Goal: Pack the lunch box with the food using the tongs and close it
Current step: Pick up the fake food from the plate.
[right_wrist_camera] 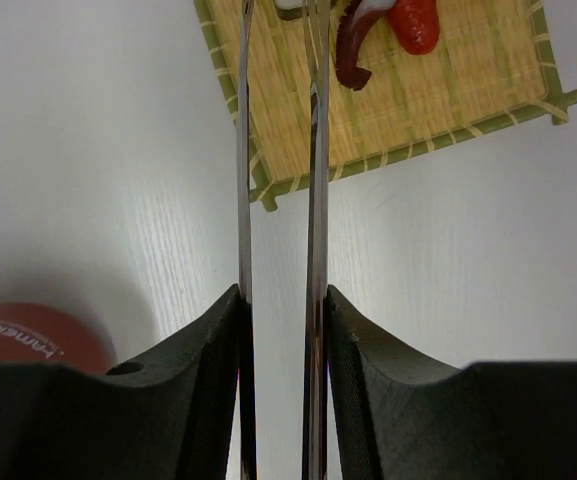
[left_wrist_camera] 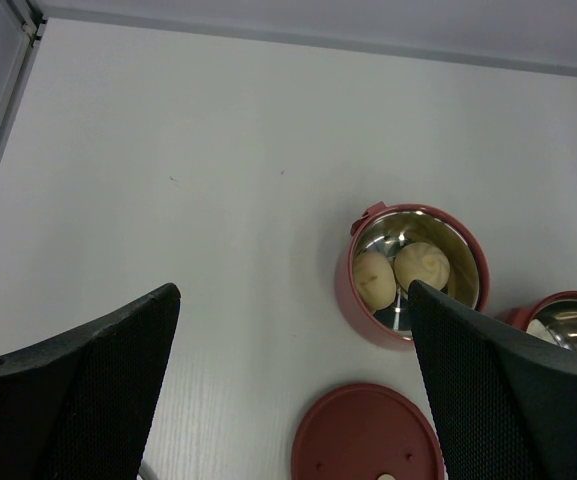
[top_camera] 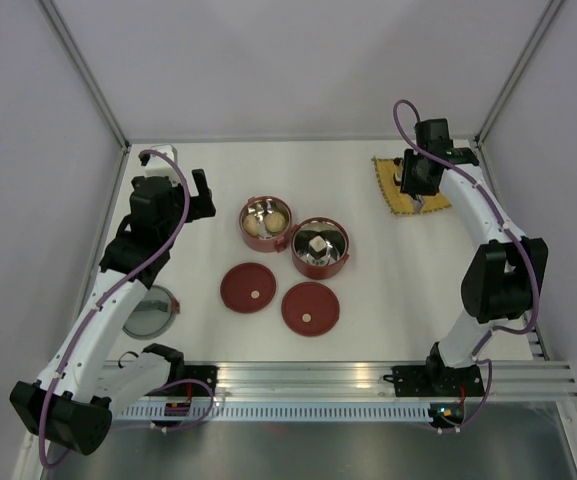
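The lunch box is two dark-red bowls. The left bowl (top_camera: 245, 225) holds two pale beige balls (left_wrist_camera: 423, 265); the right bowl (top_camera: 345, 255) holds one white piece. Both red lids (top_camera: 249, 288) (top_camera: 310, 307) lie flat in front of them. My right gripper (right_wrist_camera: 280, 300) is shut on the tongs (right_wrist_camera: 243, 150), whose thin arms reach over the yellow woven mat (right_wrist_camera: 448, 90). On the mat lie a red piece (right_wrist_camera: 415, 22) and a dark curled piece (right_wrist_camera: 351, 45). My left gripper (left_wrist_camera: 293, 300) hangs open left of the bowls, holding nothing.
A round grey dish with a pale rim (top_camera: 151, 310) lies near the left arm's base. Metal frame posts and pale walls enclose the table. An aluminium rail (top_camera: 368, 375) runs along the near edge. A red rounded part (right_wrist_camera: 28, 335) shows low left in the right wrist view.
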Controlling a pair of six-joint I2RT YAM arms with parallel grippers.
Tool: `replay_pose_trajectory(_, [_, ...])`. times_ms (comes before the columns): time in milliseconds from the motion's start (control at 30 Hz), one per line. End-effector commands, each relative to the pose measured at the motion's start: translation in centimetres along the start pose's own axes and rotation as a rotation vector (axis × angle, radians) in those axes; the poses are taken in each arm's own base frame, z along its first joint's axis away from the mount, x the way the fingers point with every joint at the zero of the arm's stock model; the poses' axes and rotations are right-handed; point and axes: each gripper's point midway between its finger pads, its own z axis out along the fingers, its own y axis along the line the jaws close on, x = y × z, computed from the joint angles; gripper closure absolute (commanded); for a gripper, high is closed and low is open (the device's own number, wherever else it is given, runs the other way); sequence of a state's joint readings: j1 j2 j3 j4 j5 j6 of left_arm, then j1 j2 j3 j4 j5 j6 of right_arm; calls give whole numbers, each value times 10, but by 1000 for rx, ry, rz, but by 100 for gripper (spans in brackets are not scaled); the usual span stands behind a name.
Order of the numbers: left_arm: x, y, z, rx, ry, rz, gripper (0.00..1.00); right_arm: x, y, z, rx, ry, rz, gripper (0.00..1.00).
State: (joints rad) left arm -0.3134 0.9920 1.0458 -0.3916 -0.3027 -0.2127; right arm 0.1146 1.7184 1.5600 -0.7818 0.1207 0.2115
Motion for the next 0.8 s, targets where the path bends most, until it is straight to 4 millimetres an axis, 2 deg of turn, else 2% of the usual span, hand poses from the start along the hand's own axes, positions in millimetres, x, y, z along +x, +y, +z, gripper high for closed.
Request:
replay_pose_trajectory(0, [-13,-6,-2,29,-31,-22,0,-26,-7,10,30,-71,-15,57])
replay_pose_trajectory(267, [-11,-4,0,18,-23,-13,0,-33,-10,42,42,-59,-24,53])
replay_pose_trajectory(400, [-9,-4,2,17,-17,-10,0,-41,-15,47,59,-63,-29,50])
replay_pose_trajectory(633, [-8,-5,3,19,-14,-7,0,-55,-18,43,71,-81,-45,46])
replay_pose_trajectory(767, [-8,-5,3,19,-12,-7,0,-46,-19,52,70,-43,-55,46])
